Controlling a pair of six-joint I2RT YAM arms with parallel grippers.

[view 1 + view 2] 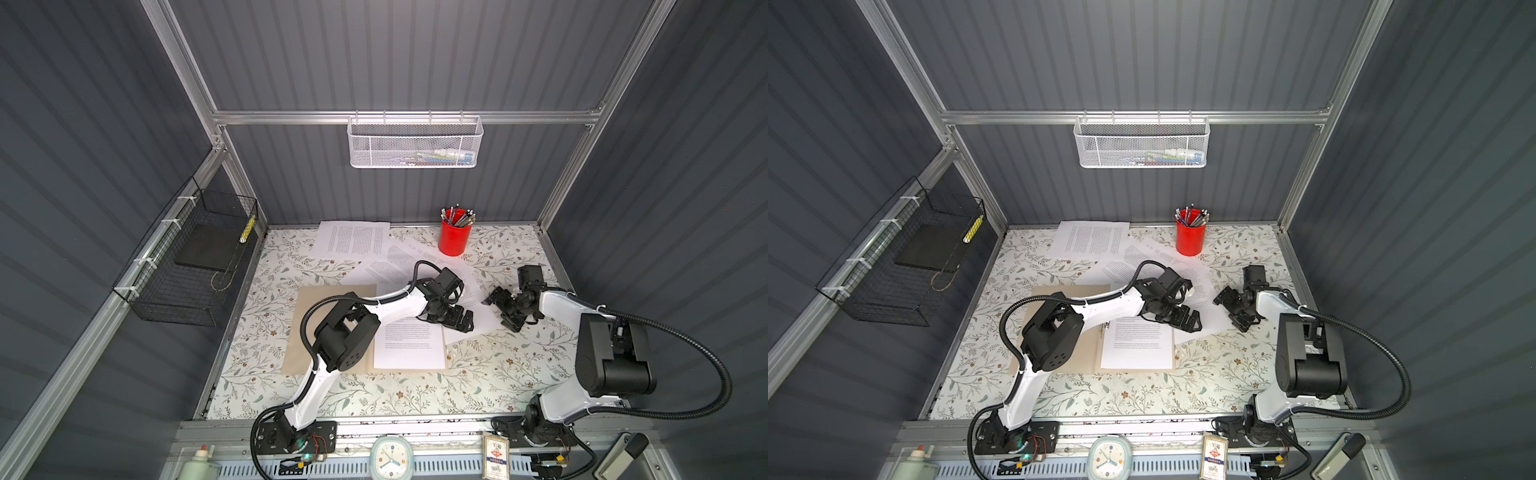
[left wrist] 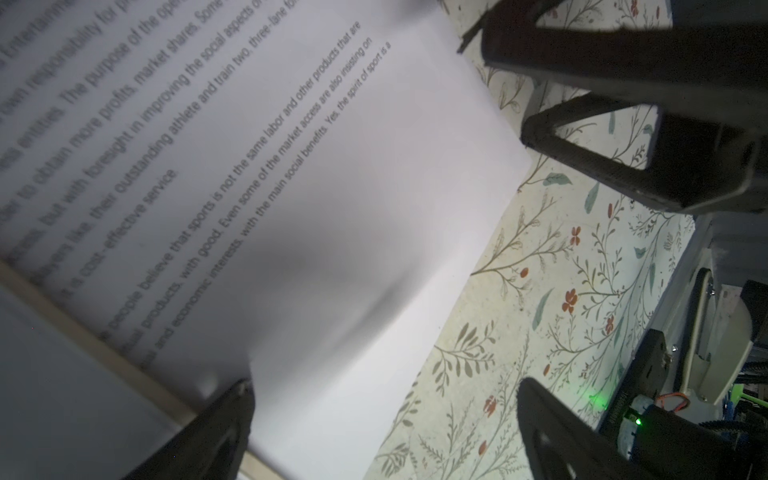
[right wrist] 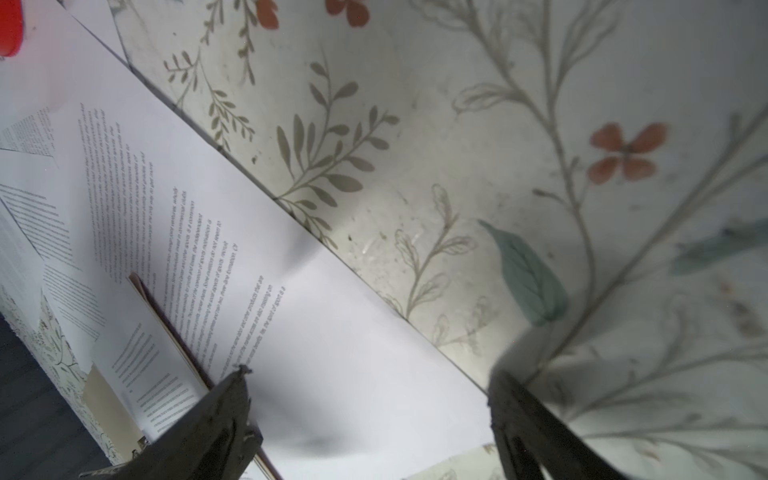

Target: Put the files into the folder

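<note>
Top views: folder open, one sheet inside; other sheets loose beyond left gripper. That gripper agape, empty; right gripper likewise.

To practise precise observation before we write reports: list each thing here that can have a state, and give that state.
folder: open, flat on the table.
sheet on folder: lying on its right half.
loose files: spread on the table, outside the folder.
left gripper: open, over a sheet.
right gripper: open, straddling a sheet's edge.
pen cup: upright, holding pens.
</note>
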